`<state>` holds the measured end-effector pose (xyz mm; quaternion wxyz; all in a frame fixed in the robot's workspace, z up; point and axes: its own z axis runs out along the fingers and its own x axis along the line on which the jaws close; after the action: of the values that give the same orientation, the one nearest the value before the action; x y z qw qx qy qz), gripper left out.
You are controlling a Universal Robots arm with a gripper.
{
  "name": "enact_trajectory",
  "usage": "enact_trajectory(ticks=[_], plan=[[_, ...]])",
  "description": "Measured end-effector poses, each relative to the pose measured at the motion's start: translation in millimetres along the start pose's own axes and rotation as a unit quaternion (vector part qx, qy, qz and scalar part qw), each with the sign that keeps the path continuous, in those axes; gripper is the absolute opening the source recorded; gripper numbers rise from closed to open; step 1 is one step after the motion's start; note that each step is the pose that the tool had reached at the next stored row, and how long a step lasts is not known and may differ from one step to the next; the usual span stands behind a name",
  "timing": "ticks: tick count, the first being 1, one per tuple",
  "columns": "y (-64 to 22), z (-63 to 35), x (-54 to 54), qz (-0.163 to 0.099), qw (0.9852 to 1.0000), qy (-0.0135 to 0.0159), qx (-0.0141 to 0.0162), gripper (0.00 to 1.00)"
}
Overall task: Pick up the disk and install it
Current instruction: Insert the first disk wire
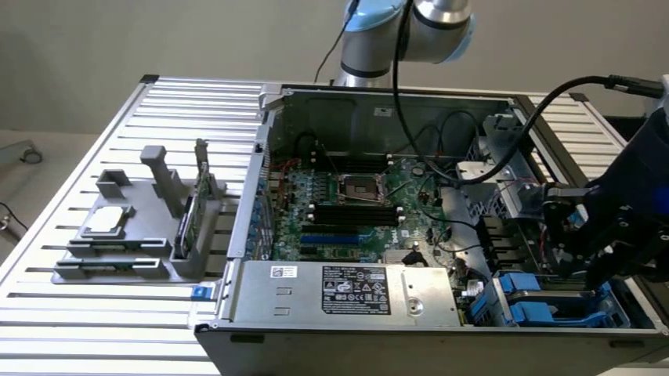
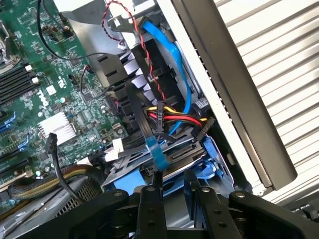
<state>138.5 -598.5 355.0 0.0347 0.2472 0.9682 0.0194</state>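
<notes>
A plain beige wall (image 1: 157, 39) stands behind the ribbed aluminium table (image 1: 105, 329)

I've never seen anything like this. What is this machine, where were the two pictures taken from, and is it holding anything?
It is a robot arm, a jointed limb ending in a gripper, its clamp. One picture comes from a camera off the arm, looking down on a slatted metal table. On it stands an open computer case with its green motherboard bare and, toward the exterior view's left, a grey holder carrying a small silver chip. The other picture comes from a camera on the wrist, looking past the gripper into the case. There the gripper is right at the disk, a grey drive with blue rails lying among cables. Whether it grips it I cannot tell.
</notes>
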Motion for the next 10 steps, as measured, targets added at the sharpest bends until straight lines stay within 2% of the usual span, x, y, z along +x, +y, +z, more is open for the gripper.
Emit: enact_trajectory(ticks=[10], plan=[[4.9, 0.6, -6.2, 0.026, 0.9997, -0.0015, 0.001, 0.31]])
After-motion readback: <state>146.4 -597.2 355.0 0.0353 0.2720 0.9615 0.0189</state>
